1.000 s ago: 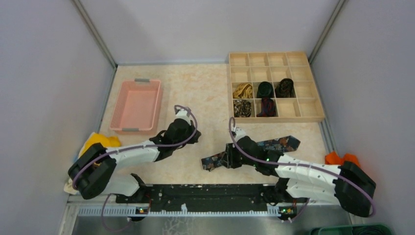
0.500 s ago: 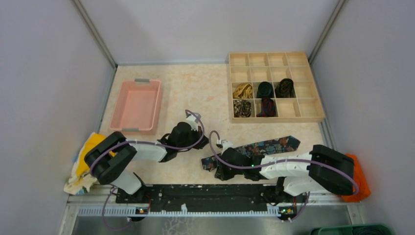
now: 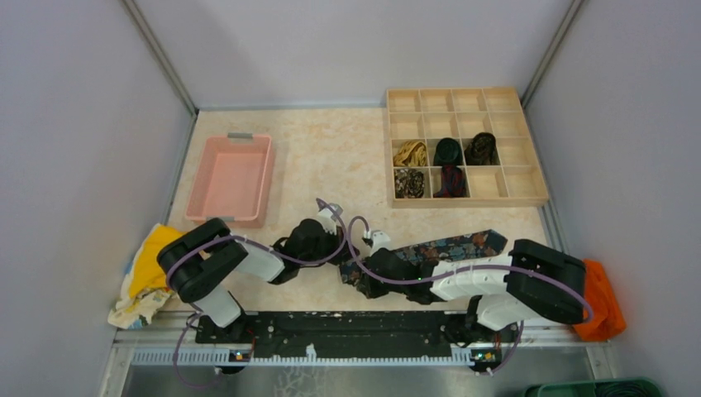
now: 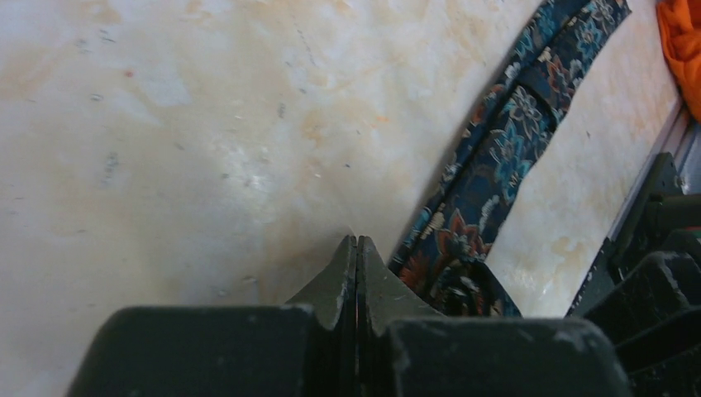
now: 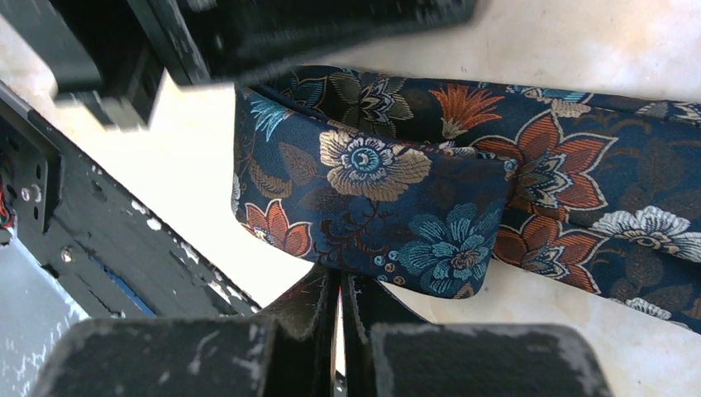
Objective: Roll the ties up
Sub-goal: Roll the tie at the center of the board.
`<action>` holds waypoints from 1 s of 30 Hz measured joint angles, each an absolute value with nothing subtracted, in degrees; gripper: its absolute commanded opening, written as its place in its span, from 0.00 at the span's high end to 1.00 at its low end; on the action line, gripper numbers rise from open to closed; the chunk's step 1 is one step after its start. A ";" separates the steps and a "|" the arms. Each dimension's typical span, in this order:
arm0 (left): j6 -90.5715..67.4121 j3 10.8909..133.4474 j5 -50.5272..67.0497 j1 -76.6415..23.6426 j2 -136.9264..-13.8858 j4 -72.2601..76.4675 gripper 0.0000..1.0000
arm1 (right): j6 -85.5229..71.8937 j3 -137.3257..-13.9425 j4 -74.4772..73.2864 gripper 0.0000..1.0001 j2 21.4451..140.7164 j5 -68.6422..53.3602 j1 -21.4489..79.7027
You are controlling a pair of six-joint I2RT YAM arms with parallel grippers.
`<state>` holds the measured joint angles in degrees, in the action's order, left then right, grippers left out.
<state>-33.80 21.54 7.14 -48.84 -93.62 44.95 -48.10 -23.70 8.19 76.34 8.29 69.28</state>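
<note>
Both arms have drawn in toward the middle of the surface [image 3: 331, 157] since a second ago, and the right one has slid leftward along the flowered tie [image 3: 455, 246] to its near-left end. That end lies folded back over itself. The right hand [image 5: 337, 285] has its fingers pressed together at the fold's edge; whether cloth is caught between them cannot be told. The left hand [image 4: 356, 244] is pressed together on nothing, its tips just beside the tie. Five rolled ties [image 3: 447, 151] sit in the wooden box [image 3: 467, 201], well apart from both hands.
</note>
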 measured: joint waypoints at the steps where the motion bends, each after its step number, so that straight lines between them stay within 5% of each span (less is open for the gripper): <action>1: -34.09 21.50 7.22 -49.56 -93.97 45.60 1.00 | -48.10 -23.77 8.71 1.00 76.71 8.49 69.28; 14: -36.64 21.52 4.10 -52.47 -94.24 45.78 1.00 | -47.70 -26.79 9.21 1.00 80.27 8.99 69.65; 24: -42.74 27.57 -20.62 -49.58 -82.83 16.53 1.00 | -47.86 -33.56 -11.14 1.00 74.02 18.65 76.79; 30: -50.39 27.11 -33.98 -48.49 -52.71 -2.13 1.00 | -47.51 -44.23 -24.27 0.65 72.31 27.27 80.23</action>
<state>-50.39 27.11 -33.98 -48.49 -52.71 -2.13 -47.51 -44.23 -24.27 72.31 27.27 80.23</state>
